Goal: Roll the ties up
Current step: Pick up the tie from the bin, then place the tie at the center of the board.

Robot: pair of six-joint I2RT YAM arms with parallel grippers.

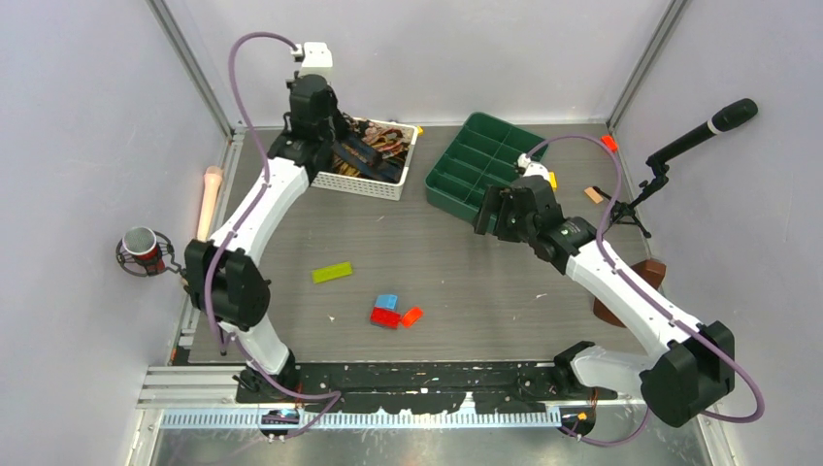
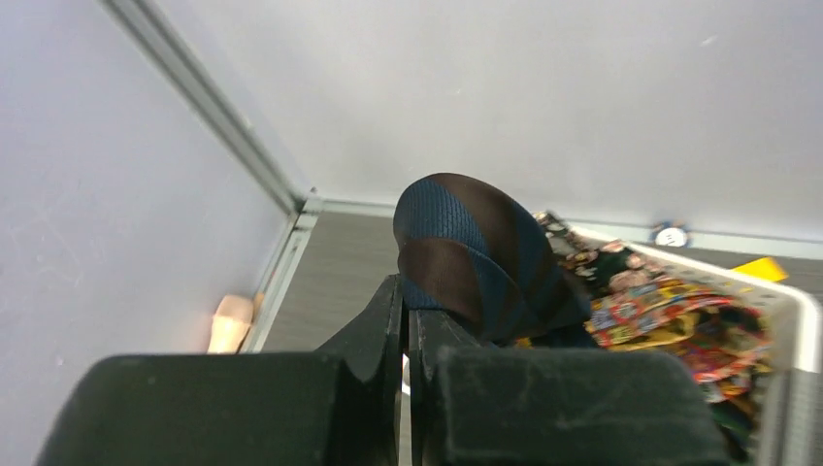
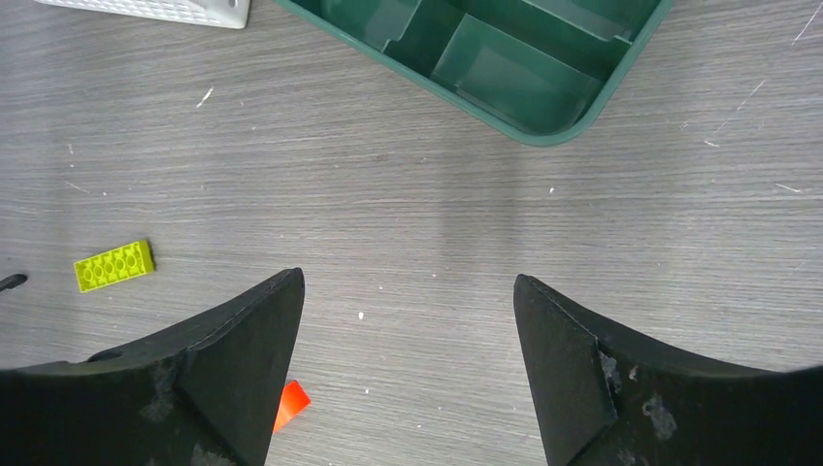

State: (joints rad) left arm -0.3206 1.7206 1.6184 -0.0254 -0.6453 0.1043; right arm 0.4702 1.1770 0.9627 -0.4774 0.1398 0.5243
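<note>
My left gripper [image 2: 406,291] is shut on a fold of the dark navy tie [image 2: 466,252], which has broad brown-black diagonal stripes and bulges up just past the fingertips. In the top view the left gripper [image 1: 330,136] hangs over the left end of the white basket [image 1: 374,184], where the navy tie [image 1: 369,155] lies with other patterned ties [image 1: 390,139]. More colourful ties [image 2: 670,301] fill the basket [image 2: 806,320] behind the held fold. My right gripper [image 3: 408,291] is open over bare table, nothing between its fingers, near the green tray [image 1: 480,160].
The green compartment tray [image 3: 543,126] sits beyond the right gripper. Loose bricks lie mid-table: lime [image 1: 332,272], blue [image 1: 386,302], red [image 1: 384,317], orange [image 1: 412,316]. A pale wooden cylinder [image 1: 210,199] lies along the left edge. A microphone stand [image 1: 679,146] stands at the right.
</note>
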